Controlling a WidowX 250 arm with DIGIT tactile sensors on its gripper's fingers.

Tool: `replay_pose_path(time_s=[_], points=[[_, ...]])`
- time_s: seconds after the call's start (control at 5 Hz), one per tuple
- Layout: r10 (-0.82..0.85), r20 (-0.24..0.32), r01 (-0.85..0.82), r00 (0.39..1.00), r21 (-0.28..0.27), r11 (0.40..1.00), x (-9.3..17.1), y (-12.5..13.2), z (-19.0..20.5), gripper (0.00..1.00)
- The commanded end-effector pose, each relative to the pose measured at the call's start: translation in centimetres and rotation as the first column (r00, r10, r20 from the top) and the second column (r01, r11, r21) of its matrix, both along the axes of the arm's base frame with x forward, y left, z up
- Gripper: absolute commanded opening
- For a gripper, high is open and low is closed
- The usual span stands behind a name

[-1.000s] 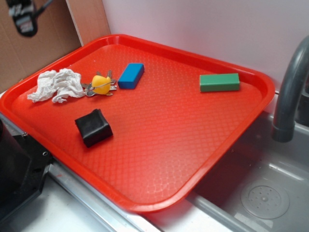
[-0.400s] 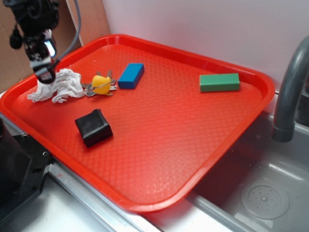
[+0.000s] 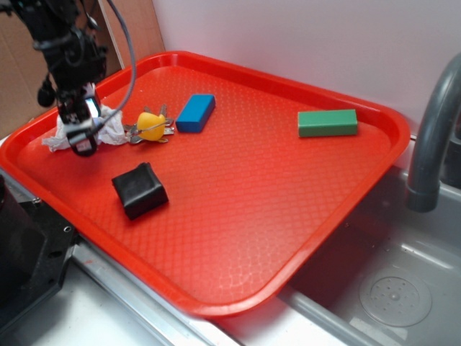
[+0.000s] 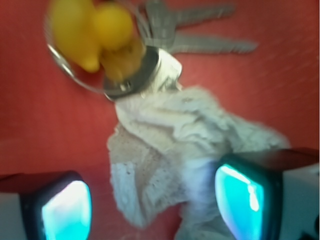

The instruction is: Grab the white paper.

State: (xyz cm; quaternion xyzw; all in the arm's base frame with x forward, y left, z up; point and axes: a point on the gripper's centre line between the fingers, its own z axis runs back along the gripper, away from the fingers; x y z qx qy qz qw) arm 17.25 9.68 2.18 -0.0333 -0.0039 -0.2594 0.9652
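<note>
step: lining up on paper point(image 4: 170, 145), upper left of tray point(image 3: 288, 238) | fingers point(image 4: 67, 210) apart, straddling it | next: lower, close; avoid keys point(image 4: 200, 30)

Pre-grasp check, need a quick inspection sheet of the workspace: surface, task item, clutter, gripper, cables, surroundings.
Surface: red tray, textured, beside a sink.
Job's things: white paper, crumpled, at the tray's left edge, touching the key ring.
Clutter: yellow keychain with keys; blue block; green block; black block.
Grippers: gripper open, fingers either side of the paper, not closed on it.
Cables: grey cable looping off the arm.
Surroundings: grey faucet, sink basin, cardboard behind, white wall.
</note>
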Motion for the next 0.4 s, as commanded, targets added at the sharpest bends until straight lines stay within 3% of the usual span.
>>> replay_pose_path(time_s=[0.0, 0.2], points=[[0.006, -0.054, -0.005, 0.999, 0.030, 1.000, -0.37, 0.75, -1.69, 0.00], [0.004, -0.065, -0.002, 0.998, 0.041, 0.999, -0.20, 0.86, -1.44, 0.00]])
